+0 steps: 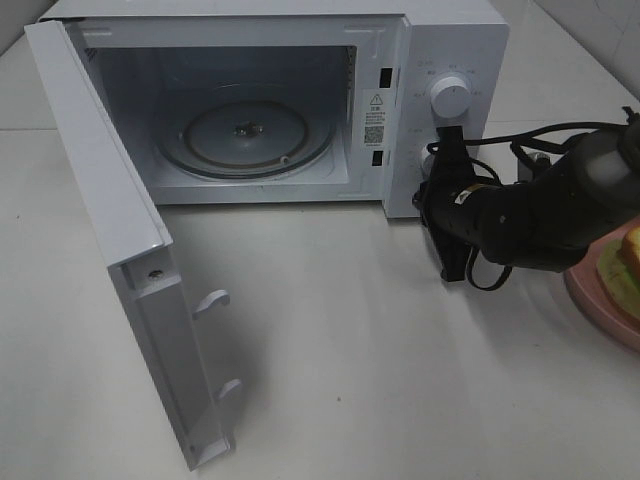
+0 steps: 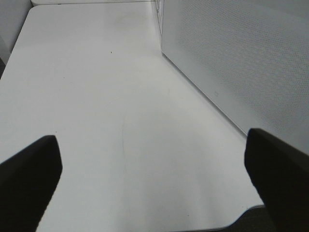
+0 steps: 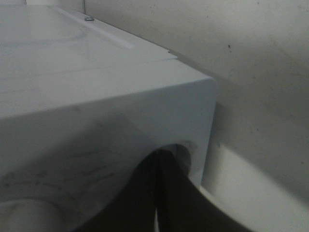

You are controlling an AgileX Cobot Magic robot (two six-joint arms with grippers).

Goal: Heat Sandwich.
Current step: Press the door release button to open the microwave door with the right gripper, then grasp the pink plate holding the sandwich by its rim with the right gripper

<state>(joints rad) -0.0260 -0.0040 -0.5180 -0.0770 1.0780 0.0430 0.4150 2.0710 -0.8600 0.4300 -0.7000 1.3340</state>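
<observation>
The sandwich, yellow bread with green filling, lies on a pink plate at the right edge of the table, partly cut off by the frame. The white microwave stands at the back with its door swung wide open to the left and the glass turntable bare. My right gripper is shut with nothing in it, its tips against the microwave's control panel by the lower knob. My left gripper is open over bare table beside the microwave's open door; the exterior view does not show it.
The upper knob sits above my right gripper. The open door's inner latches stick out toward the table's middle. The right arm and its cable lie between the microwave and the plate.
</observation>
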